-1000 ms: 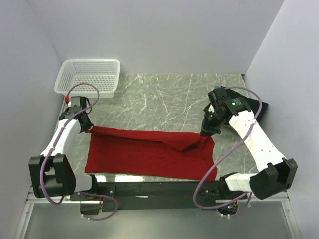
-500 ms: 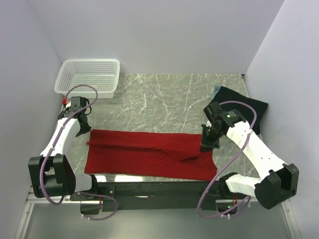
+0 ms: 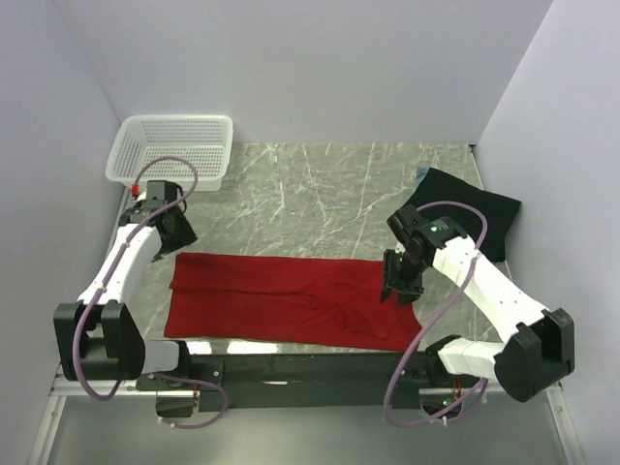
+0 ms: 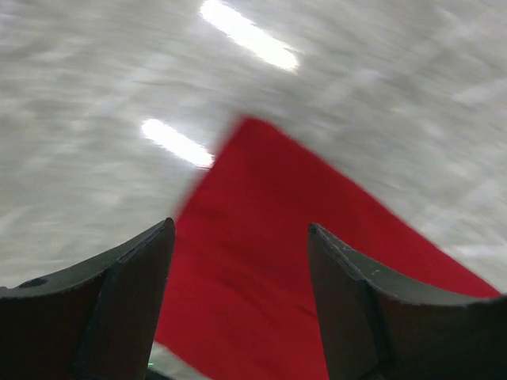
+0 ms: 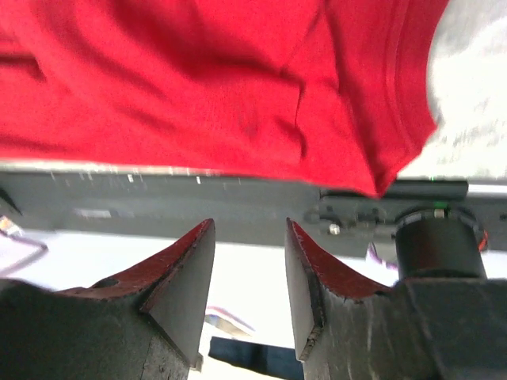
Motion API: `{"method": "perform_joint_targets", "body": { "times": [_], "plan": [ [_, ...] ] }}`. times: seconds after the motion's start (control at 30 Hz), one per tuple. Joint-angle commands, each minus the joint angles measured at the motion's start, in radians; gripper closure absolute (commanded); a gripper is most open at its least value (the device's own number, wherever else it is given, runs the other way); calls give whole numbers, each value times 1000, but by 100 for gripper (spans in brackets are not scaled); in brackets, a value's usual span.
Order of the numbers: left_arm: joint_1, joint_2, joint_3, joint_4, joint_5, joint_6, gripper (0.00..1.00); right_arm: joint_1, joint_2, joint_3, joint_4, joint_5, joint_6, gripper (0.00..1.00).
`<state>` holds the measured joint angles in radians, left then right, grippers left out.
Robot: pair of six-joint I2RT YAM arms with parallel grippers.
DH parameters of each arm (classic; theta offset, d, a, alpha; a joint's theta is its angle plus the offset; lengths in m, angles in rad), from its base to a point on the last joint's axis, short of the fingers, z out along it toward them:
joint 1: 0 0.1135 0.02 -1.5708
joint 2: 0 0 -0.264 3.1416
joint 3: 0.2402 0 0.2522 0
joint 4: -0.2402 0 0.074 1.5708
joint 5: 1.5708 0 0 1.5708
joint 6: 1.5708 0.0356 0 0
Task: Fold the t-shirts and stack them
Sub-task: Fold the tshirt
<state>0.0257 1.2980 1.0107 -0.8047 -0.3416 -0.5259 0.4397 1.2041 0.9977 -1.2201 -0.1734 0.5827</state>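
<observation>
The red t-shirt [image 3: 291,300] lies flat on the marble table as a long folded band near the front edge. My left gripper [image 3: 177,239] hovers just above its far left corner, open; in the left wrist view the red t-shirt [image 4: 269,237] shows below the spread fingers [image 4: 135,293] of the left gripper [image 4: 242,237], nothing between them. My right gripper [image 3: 398,289] is open over the shirt's right end. The right wrist view has the red t-shirt [image 5: 198,71] beyond the empty right gripper [image 5: 250,229]. A black t-shirt [image 3: 470,208] lies folded at the back right, a light blue edge [image 3: 421,174] at its corner.
A white mesh basket [image 3: 174,147] stands at the back left corner. Grey walls close in the left, back and right sides. The black mounting rail [image 3: 310,366] with the arm bases runs along the near edge, close to the red shirt's front hem.
Both grippers have opened and let go of the red shirt. Its raised right end has dropped flat. The left gripper barely moved; the right gripper moved down toward the near edge.
</observation>
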Motion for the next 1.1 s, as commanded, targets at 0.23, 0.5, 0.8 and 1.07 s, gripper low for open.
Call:
{"method": "perform_joint_targets", "body": {
  "times": [0.23, 0.5, 0.8, 1.07],
  "plan": [
    [-64, 217, -49, 211, 334, -152, 24, -130, 195, -31, 345, 100, -32, 57],
    [-63, 325, -61, 242, 345, -131, 24, -217, 365, 10, 407, 221, -63, 59],
    [-50, 418, -83, 291, 345, -99, 24, -243, 489, 22, 475, 261, -76, 63],
    [-32, 448, -29, 262, 259, -86, 23, -246, 620, 143, 461, 347, -80, 69]
  ]
}}
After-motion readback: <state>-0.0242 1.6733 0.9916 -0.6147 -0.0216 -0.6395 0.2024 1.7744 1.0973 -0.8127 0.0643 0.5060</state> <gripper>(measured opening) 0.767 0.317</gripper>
